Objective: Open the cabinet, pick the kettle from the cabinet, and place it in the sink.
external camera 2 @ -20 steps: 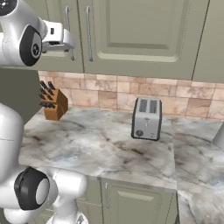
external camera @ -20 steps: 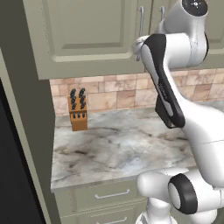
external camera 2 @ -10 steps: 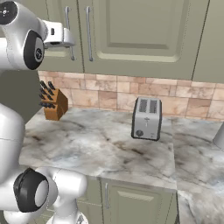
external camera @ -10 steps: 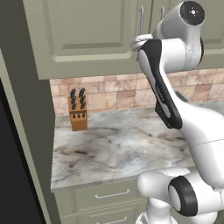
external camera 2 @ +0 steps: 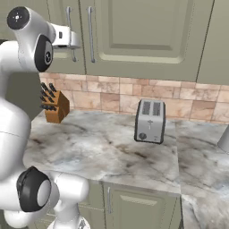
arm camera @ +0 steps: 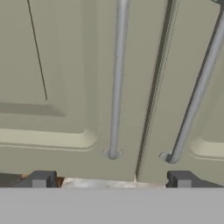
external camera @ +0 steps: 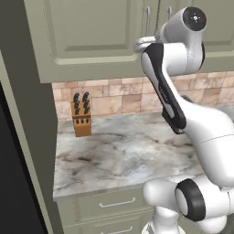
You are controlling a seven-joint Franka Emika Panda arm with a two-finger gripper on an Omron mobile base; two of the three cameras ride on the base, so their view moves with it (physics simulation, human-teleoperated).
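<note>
Facing the shut pale grey-green upper cabinet (arm camera: 78,65), the two-finger gripper (arm camera: 111,179) is spread, its long silver bar handle (arm camera: 117,78) at twelve o'clock, untouched; the cabinet's inside stays hidden.

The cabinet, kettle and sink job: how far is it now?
Nothing looks done: both cabinet doors are shut. In hand: the open gripper faces the left door's bar handle, not yet around it. Left: open the door, take the kettle out and put it in the sink.
</note>
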